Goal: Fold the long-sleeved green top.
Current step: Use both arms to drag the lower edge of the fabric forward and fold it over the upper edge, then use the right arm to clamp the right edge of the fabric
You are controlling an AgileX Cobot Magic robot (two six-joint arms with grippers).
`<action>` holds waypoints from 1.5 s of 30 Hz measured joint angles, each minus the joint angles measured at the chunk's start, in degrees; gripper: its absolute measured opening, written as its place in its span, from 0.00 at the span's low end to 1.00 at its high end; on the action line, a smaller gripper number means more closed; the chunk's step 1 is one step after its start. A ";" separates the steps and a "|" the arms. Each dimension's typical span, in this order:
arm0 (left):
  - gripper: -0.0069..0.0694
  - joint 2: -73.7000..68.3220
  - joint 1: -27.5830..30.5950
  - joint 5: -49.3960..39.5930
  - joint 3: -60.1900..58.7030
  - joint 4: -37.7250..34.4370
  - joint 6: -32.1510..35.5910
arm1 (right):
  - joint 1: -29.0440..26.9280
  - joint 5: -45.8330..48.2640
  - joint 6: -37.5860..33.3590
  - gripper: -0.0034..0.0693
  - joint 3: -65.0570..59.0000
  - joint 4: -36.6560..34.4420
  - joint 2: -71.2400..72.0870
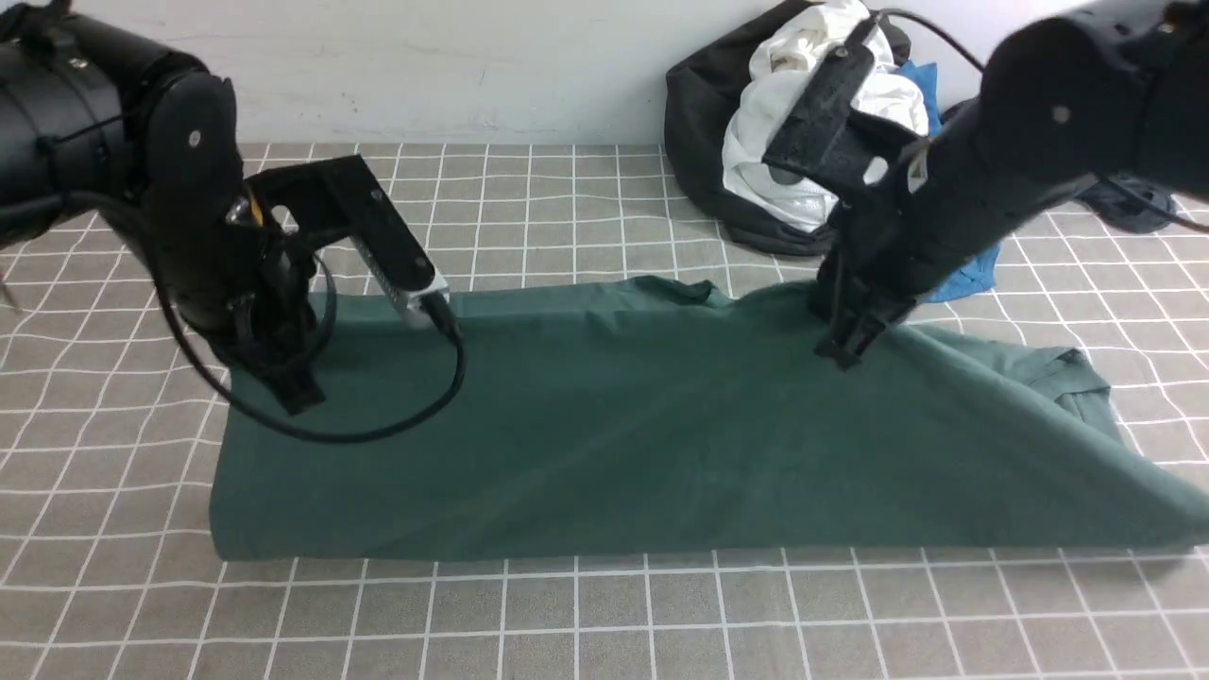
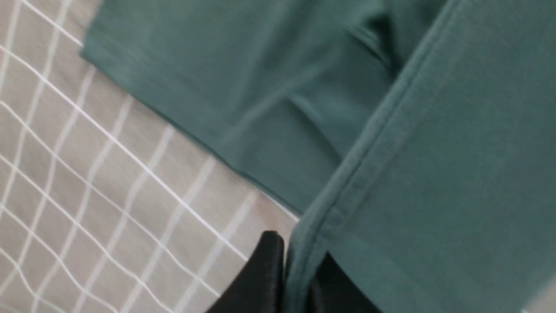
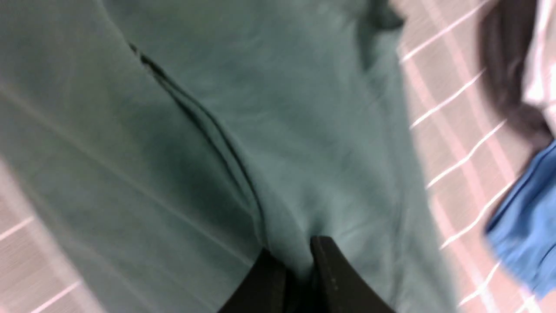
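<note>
The left hand (image 1: 295, 395) is clenched on the stitched hem of the green top (image 1: 604, 444), at the cloth's left corner; the left wrist view shows that hem (image 2: 347, 182) pinched between the two black fingers (image 2: 265, 269). The top lies across the middle of the worktop (image 1: 604, 623), its near edge a straight line running well back from the worktop's near edge and its right end reaching the right edge. Toward the far right, the right hand (image 1: 842, 351) is clenched on a pinch of the same cloth and holds it up in a low peak. The step looks like carrying the near edge over to the far one. To do it well, both hands should rise together and level, with the cloth taut between them, then travel toward the far edge and lay hem on hem before letting go. The cable (image 1: 378, 430) looping from the left arm hangs over the cloth and could drag it. The bunched part (image 1: 1072, 378) at the right end may want smoothing afterward. The worktop is covered in a grey sheet with a white grid, slightly rumpled at the left edge. A plain pale wall (image 1: 472, 66) runs along the far edge, and at the far right corner sits a heap of dark clothes (image 1: 694, 142), a white garment (image 1: 803, 142) and a blue shirt (image 1: 963, 274), apart from the top.
</note>
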State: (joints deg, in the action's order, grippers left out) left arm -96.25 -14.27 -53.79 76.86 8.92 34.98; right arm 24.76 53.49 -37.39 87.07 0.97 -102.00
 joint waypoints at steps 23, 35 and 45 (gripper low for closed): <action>0.20 -29.80 8.93 9.80 24.84 -0.84 -3.81 | -7.81 -14.05 -3.86 0.33 22.91 -14.49 -29.12; 0.59 -30.01 12.62 2.94 34.39 -2.61 -18.20 | -12.65 -1.91 8.73 0.74 23.01 -9.99 -17.45; 0.30 -29.46 5.04 -16.05 39.12 -10.08 -18.36 | -25.83 16.87 23.29 0.74 20.27 -2.97 -12.02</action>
State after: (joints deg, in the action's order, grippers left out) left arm -125.71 -9.23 -69.84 115.97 -1.15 16.62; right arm -1.07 70.36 -14.10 107.34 -2.00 -114.02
